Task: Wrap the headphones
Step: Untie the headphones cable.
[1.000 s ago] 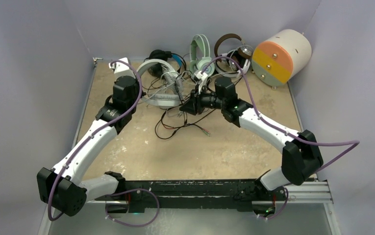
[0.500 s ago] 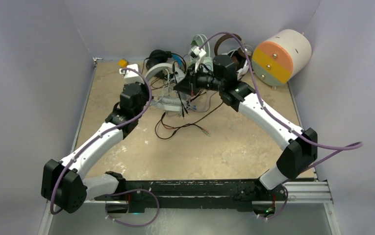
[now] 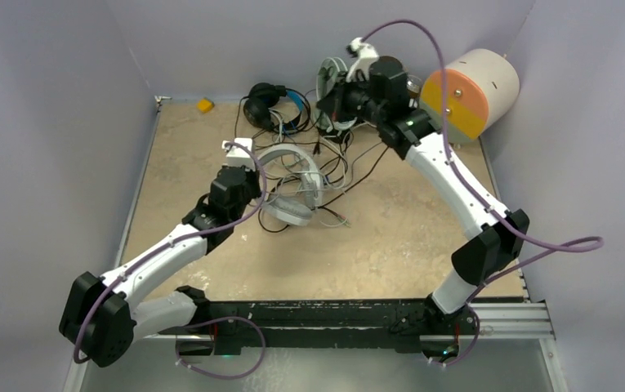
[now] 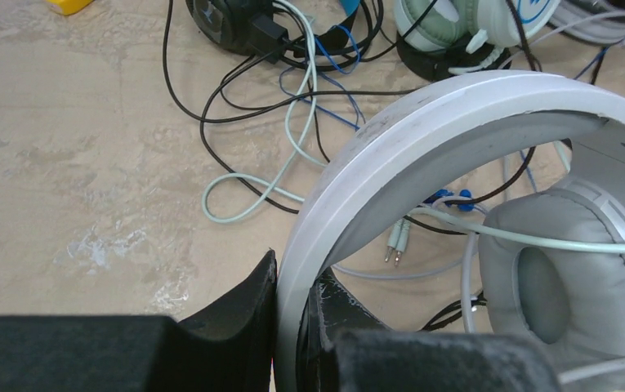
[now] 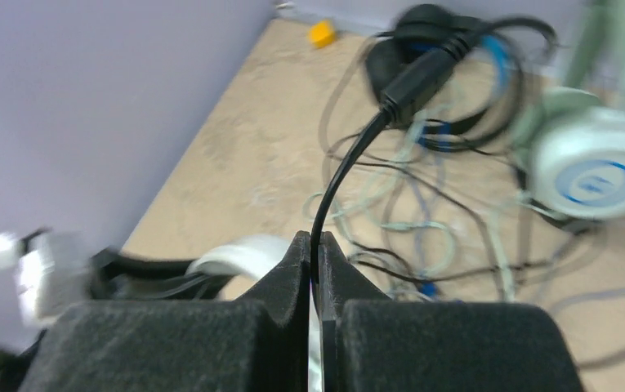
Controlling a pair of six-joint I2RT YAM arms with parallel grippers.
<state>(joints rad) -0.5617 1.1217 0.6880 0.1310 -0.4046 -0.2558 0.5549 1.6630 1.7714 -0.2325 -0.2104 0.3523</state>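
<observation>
My left gripper (image 4: 296,298) is shut on the headband of the white-grey headphones (image 4: 456,114), whose grey ear cushion (image 4: 562,286) lies to the right. In the top view these headphones (image 3: 292,204) lie mid-table beside the left gripper (image 3: 257,174). My right gripper (image 5: 314,253) is shut on a thin black cable (image 5: 337,175) and holds it raised at the back (image 3: 326,101). The black headphones with blue headband (image 3: 266,101) and the mint-green headphones (image 5: 595,163) sit by the back wall. The brown pair is mostly hidden behind the right arm.
A big cream cylinder with an orange-and-green face (image 3: 468,91) stands at the back right. A small yellow block (image 3: 204,104) lies at the back left. Tangled black, mint and blue cables (image 4: 292,122) spread between the headphones. Purple walls close in three sides.
My left gripper has dragged the white-grey headphones nearer and to the right. My right gripper has risen and moved toward the back wall, pulling the black cable with it.
</observation>
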